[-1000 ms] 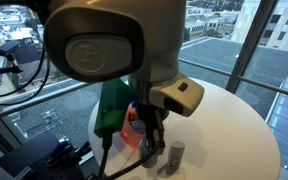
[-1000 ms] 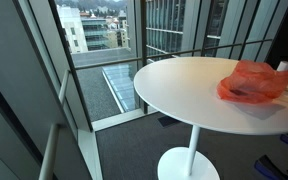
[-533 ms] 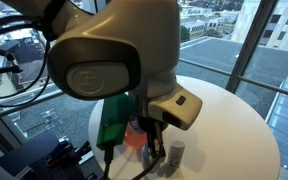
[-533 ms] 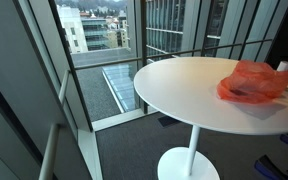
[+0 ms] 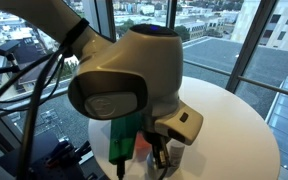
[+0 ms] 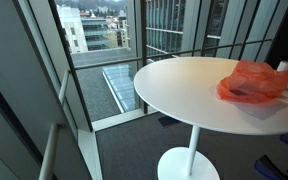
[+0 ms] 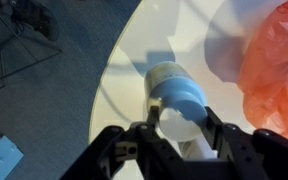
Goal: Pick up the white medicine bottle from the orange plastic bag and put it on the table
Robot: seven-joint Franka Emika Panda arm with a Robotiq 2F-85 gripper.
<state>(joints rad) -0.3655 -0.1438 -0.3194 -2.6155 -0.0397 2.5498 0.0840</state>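
The arm (image 5: 114,90) is dropping lower than a moment ago. Over the counter (image 7: 134,65), the hand (image 7: 180,122) is straddling the white medicine bottle (image 7: 174,90), grip uncertain, already outside the orange plastic bag (image 7: 279,60): placement is nearing.

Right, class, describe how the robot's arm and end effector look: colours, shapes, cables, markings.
The arm is bulky, rounded and pale grey-white, with a round embossed cap on its joint. Black cables run alongside it. The end effector is black, with two angular, linked fingers. No readable markings show.
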